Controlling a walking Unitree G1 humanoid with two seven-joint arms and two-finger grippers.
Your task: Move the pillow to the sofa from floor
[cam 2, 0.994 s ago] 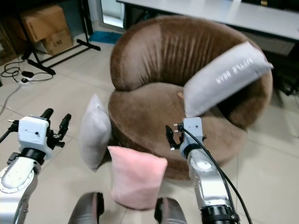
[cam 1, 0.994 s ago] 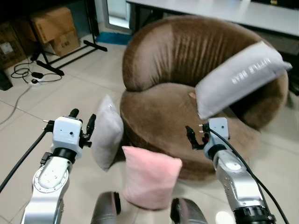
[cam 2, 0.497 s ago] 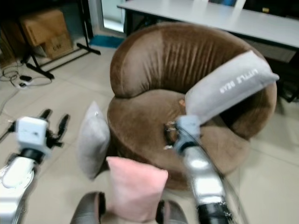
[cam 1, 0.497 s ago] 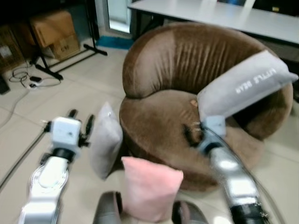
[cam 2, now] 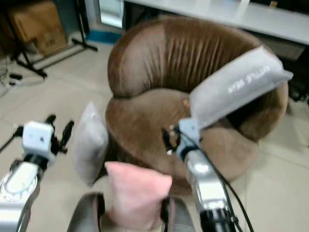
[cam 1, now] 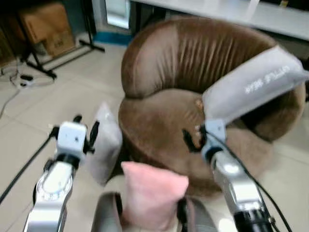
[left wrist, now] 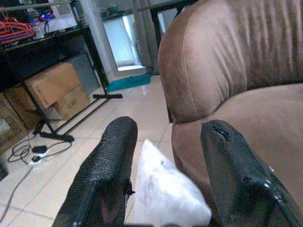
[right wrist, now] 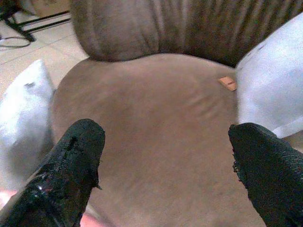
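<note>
A pink pillow (cam 1: 151, 193) stands on the floor in front of the round brown sofa (cam 1: 203, 87), close to my body. To its left a grey pillow (cam 1: 105, 143) leans against the sofa's base. My left gripper (cam 1: 85, 130) is open just left of that grey pillow (left wrist: 168, 191), which shows between its fingers (left wrist: 106, 175) in the left wrist view. My right gripper (cam 1: 192, 139) is open over the sofa's seat front (right wrist: 151, 123), above and right of the pink pillow. A long grey cushion (cam 1: 253, 84) with lettering lies on the sofa's right arm.
Cardboard boxes (cam 1: 43, 26) and a black stand with cables (cam 1: 36, 67) are at the far left on the tiled floor (cam 1: 34, 116). A white table edge (cam 1: 227, 12) runs behind the sofa. A small tan tag (right wrist: 228, 83) lies on the seat.
The view has dipped and shifted as I moved closer to the sofa. My right gripper has moved from beside the sofa's front to over the seat. The pillows lie where they were.
</note>
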